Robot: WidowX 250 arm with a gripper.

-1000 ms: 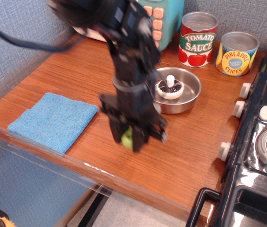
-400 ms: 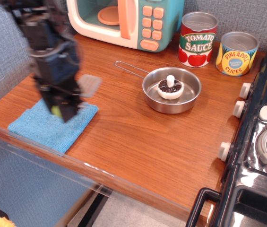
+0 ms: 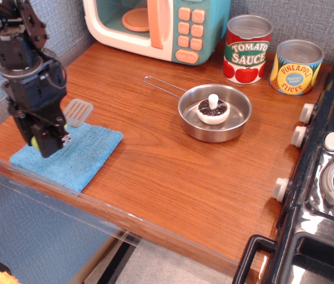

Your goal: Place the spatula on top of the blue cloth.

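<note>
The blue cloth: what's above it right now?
The gripper hangs over the blue cloth, shut on the spatula. The green handle is mostly hidden by the fingers; whether anything touches the cloth is unclear.

wood counter (image 3: 172,171) w/ grey-blue textured wall (image 3: 308,18) behind

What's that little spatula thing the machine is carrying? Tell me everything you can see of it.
The spatula is a small toy with a grey, slotted, squarish blade and a lime-green handle, plastic by the look. The gripper is shut on the handle, mostly hiding it. The blade sticks out up and to the right, tilted, above the far edge of the blue cloth. Whether it touches the cloth is unclear.
</note>
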